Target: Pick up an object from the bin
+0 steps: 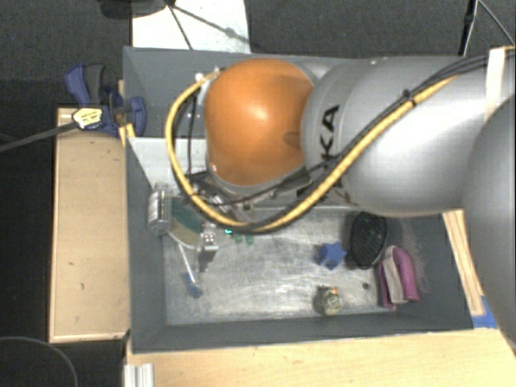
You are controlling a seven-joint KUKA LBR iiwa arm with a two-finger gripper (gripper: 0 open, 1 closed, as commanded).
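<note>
Silver arm (419, 168) reads "KA" above the grey bin (266, 285).

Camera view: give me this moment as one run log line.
end effector: low over left side of bin | nearest: greenish clear jar | right side: blue piece, black oval brush, purple item | front: small mottled ball

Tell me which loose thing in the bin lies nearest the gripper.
The greenish clear jar, just beside the gripper at the bin's left; the blue block and black oval thing lie farther right.
</note>
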